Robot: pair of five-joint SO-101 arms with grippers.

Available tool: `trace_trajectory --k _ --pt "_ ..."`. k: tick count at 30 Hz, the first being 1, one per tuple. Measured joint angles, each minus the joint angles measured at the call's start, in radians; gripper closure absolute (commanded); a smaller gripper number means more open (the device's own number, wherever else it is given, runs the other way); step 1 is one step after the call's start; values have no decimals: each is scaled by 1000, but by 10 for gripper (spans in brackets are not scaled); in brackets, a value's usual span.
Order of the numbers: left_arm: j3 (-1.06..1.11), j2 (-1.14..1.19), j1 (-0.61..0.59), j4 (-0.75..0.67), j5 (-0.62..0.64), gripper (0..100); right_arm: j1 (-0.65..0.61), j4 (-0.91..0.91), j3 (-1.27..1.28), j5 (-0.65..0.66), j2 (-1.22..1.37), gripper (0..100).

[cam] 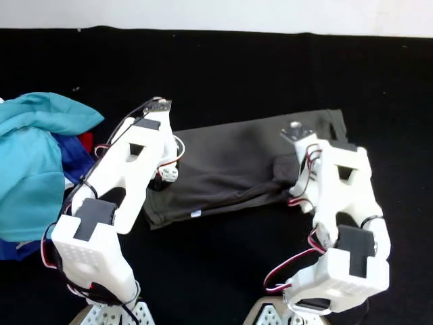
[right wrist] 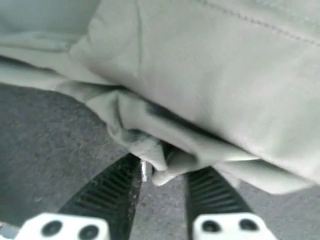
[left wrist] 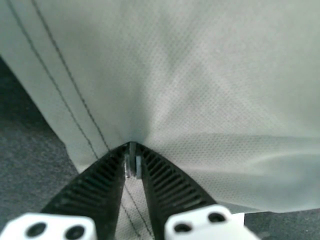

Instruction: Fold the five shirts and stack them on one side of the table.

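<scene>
Pinching rumpled grey shirt (cam: 230, 162): left tool (left wrist: 131, 152); right tool (right wrist: 165, 170) still closing.

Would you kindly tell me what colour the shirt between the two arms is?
The shirt is dark grey, clearest in the high view.

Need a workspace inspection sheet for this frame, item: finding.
Surface: black cloth table, matte.
Job's things: dark grey fabric shirt part-folded at centre; heap of teal, blue and red fabric shirts on the left arm's side.
Clutter: nothing seen.
Tools: left tool shut on the grey shirt near a stitched hem; right tool closing on a bunched fold.
Cables: red, black and white wires looped along both arms.
Surroundings: white strip behind the table.
</scene>
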Motion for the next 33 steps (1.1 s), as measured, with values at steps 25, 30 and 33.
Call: trace_trajectory --k 25,30,33 --pt "0 0 0 0 0 992 28 192 -709 -17 341 837" --pt "0 0 0 0 0 992 31 247 -956 -124 460 836" --pt "0 0 0 0 0 992 31 408 -1086 -141 460 836"
